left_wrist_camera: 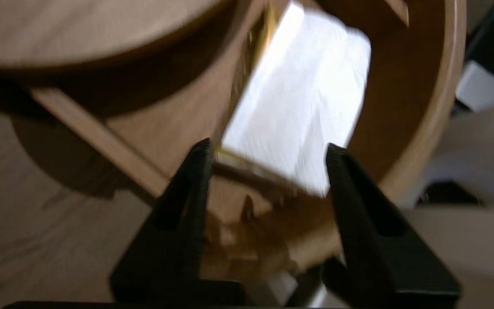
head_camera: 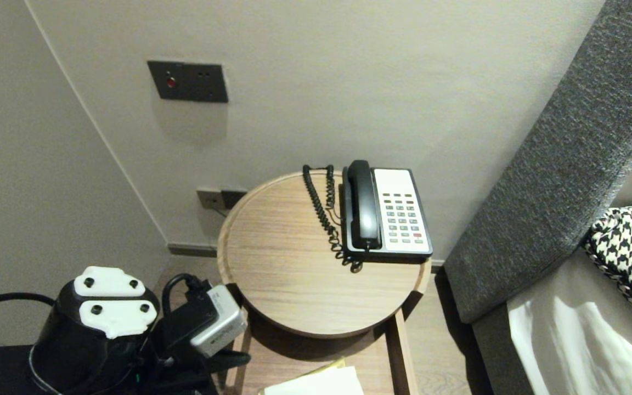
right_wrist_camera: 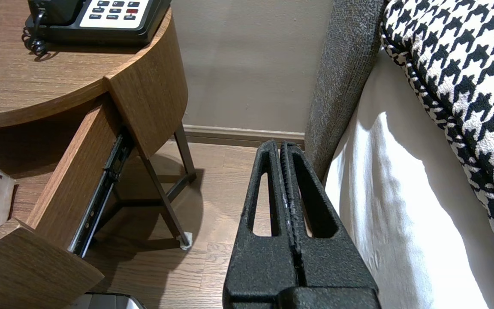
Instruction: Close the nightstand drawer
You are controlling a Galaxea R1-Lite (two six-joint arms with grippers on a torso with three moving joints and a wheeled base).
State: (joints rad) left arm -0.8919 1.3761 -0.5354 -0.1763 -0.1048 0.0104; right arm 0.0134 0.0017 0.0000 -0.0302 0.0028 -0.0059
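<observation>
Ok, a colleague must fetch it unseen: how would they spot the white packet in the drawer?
Beside the grey headboard stands a round table with a phone on top and a drawer pulled open below. The packet lies flat in that drawer, ahead of the left gripper; the right gripper hangs by the bed. White with a gold edge, it stands out against the wood.

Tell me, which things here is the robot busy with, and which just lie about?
In use: left gripper, open over the white packet in the open drawer.
Lying about: telephone, tabletop, patterned cushion, right gripper, shut beside the bed.
</observation>
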